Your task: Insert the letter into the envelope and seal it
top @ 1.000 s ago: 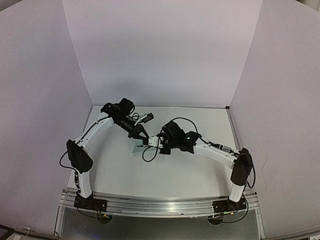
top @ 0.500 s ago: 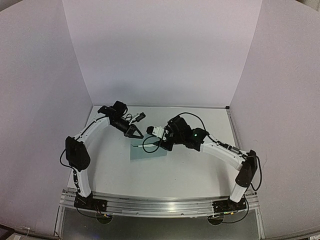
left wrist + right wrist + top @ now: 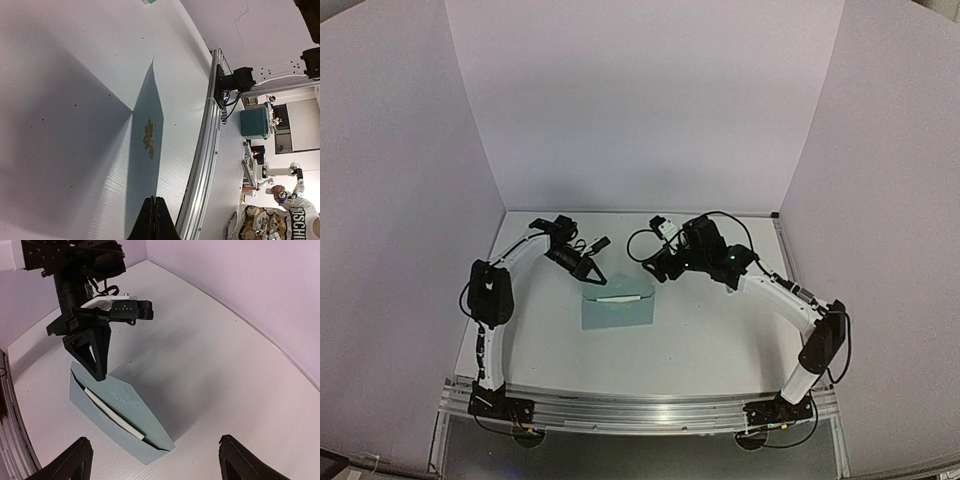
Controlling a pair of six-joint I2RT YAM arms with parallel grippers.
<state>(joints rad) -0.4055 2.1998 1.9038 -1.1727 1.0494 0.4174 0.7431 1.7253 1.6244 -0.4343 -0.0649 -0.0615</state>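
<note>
The teal envelope (image 3: 617, 312) lies flat on the white table between the arms, its triangular flap (image 3: 131, 401) half raised. A pale narrow strip (image 3: 112, 413) shows in its mouth; I cannot tell whether it is the letter's edge, and the letter is otherwise hidden. My left gripper (image 3: 595, 277) is shut, its tips (image 3: 97, 374) resting on the flap's far-left end, above a gold flower print (image 3: 148, 137). My right gripper (image 3: 654, 268) hovers open beyond the envelope's right end, empty, its fingers (image 3: 80, 460) wide apart.
Lilac walls (image 3: 640, 110) close the table on the left, back and right. An aluminium rail (image 3: 640, 410) with both arm bases runs along the near edge. A black cable (image 3: 642, 242) loops from the right wrist.
The right gripper has opened and drawn back to the far right, off the envelope. The envelope has gone from raised to flat on the table. The left gripper came down onto its far-left corner.
</note>
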